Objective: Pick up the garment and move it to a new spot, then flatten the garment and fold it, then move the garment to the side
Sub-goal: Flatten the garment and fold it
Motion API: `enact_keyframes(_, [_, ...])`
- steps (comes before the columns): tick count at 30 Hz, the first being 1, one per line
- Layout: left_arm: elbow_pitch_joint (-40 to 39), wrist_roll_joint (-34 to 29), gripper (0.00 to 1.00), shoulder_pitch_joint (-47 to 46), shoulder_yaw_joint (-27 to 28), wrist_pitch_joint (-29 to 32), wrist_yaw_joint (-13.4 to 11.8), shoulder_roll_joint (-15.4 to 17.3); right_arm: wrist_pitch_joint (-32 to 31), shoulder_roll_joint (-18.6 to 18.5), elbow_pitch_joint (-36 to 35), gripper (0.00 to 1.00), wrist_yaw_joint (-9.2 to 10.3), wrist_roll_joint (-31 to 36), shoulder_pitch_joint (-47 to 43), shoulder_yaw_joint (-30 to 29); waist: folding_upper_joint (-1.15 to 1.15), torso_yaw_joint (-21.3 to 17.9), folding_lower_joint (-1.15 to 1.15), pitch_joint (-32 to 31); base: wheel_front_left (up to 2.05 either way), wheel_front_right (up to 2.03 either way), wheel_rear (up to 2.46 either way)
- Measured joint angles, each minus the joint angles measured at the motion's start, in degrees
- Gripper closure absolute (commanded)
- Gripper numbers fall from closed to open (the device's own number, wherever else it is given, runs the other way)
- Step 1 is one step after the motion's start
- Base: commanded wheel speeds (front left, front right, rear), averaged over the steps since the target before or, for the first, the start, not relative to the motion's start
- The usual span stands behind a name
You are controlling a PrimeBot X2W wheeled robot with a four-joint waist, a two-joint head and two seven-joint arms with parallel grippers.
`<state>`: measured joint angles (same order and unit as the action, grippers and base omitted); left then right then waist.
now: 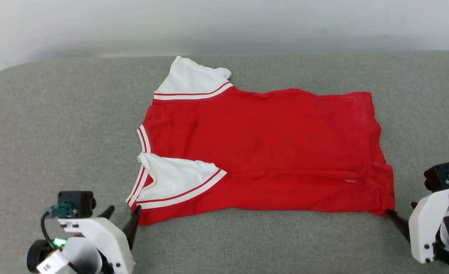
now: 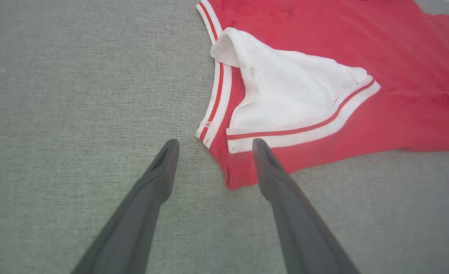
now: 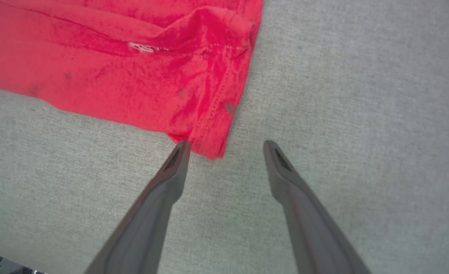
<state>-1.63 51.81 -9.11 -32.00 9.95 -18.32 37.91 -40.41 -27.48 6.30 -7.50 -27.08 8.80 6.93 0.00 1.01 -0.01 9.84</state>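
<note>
Currently the garment (image 1: 262, 152) lies spread on the grey upholstered surface (image 1: 57, 133), centred and slightly to the right, collar (image 1: 144, 139) to the left and hem (image 1: 378, 152) to the right. The body is largely flat, with minor wrinkles.

Status of fold: the near long edge appears turned over onto the body. The near sleeve (image 1: 175, 175) lies on top of the red fabric, and a crease runs from it toward the hem. The far sleeve (image 1: 190, 80) projects outward at the far left, not yet folded in.

Gripper state:
- The left gripper (image 2: 215, 144) sits at the near-left corner with its fingers spread wide, the corner lying between them. Nothing is clamped.
- The right gripper (image 3: 228, 144) sits at the near-right hem corner with its fingers spread wide, one tip just beside the fabric. Nothing is clamped.

Assessment: relocation and flattening look complete, and one lengthwise fold looks laid. Outstanding work is probably the far-side fold, any crosswise fold, and the final move to the side.
</note>
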Motion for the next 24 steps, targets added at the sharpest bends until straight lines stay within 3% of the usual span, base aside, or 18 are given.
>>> enact_keyframes(5, [-5.3, 0.3, 0.0, 2.0, -0.2, 2.6, -4.0, 0.9, -4.5, 4.9, -7.9, 0.0, 0.0, 2.8, -4.0, -5.6, 0.0, -0.6, 0.0, 1.1, 0.0, 0.0, 0.0])
enact_keyframes(12, [-7.0, 0.3, 0.0, 2.0, -0.7, 5.6, -6.5, 1.6, -6.4, 9.0, -15.0, 0.0, 0.0, 4.6, -5.9, -8.5, 0.0, -1.6, 0.0, 3.7, 0.0, 0.0, 0.0])
enact_keyframes(24, [-3.6, -1.1, 0.0, -0.4, -0.9, 8.2, -9.0, 2.9, -5.1, 9.4, -19.9, 0.0, 0.0, 3.9, -6.0, -7.3, 0.0, -4.0, 0.01, 8.5, 0.0, 0.0, 0.0])
